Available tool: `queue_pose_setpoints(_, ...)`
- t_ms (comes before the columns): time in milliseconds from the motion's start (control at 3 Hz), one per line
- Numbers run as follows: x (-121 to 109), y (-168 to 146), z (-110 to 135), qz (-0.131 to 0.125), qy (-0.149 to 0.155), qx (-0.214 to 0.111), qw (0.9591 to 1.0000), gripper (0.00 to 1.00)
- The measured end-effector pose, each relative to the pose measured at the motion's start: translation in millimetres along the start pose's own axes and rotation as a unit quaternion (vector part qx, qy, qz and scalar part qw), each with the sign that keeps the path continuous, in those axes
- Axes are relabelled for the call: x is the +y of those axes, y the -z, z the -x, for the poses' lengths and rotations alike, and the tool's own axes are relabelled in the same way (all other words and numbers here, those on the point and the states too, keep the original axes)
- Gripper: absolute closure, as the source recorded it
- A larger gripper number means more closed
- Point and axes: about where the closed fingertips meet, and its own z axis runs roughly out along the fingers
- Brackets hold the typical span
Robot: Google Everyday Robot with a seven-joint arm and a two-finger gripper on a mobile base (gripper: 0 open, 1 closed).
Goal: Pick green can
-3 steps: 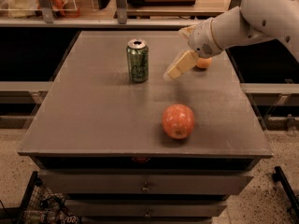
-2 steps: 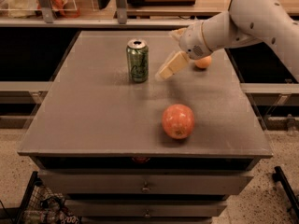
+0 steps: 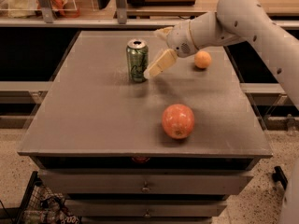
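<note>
The green can [image 3: 137, 60] stands upright on the grey table [image 3: 93, 111], left of centre at the back; it has a silver top and pale lettering. My gripper [image 3: 153, 53] comes in from the right at the end of the white arm [image 3: 243, 17]. It is open. One cream finger [image 3: 160, 63] slants down with its tip just at the can's right side. The other finger [image 3: 163, 31] shows behind it, further back. The can is not held.
A large red-orange apple [image 3: 178, 121] lies at the table's front centre-right. A small orange [image 3: 202, 59] lies at the back right, just behind my wrist. Drawers are under the table. A shelf with clutter runs along the back.
My gripper has moved left across the table towards the can; its lower finger now reaches the can's right side. The can and both fruits have not moved.
</note>
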Motion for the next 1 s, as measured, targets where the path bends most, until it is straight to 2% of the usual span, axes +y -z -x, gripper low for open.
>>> queue_pose_setpoints(667, 11.2, -27.0, 20.6, 0.05, 0.015, -0.033, 0.9981, 0.04)
queue_pose_setpoints(1000, 14.9, -33.2, 22.7, 0.062, 0.015, -0.038, 0.9972, 0.23)
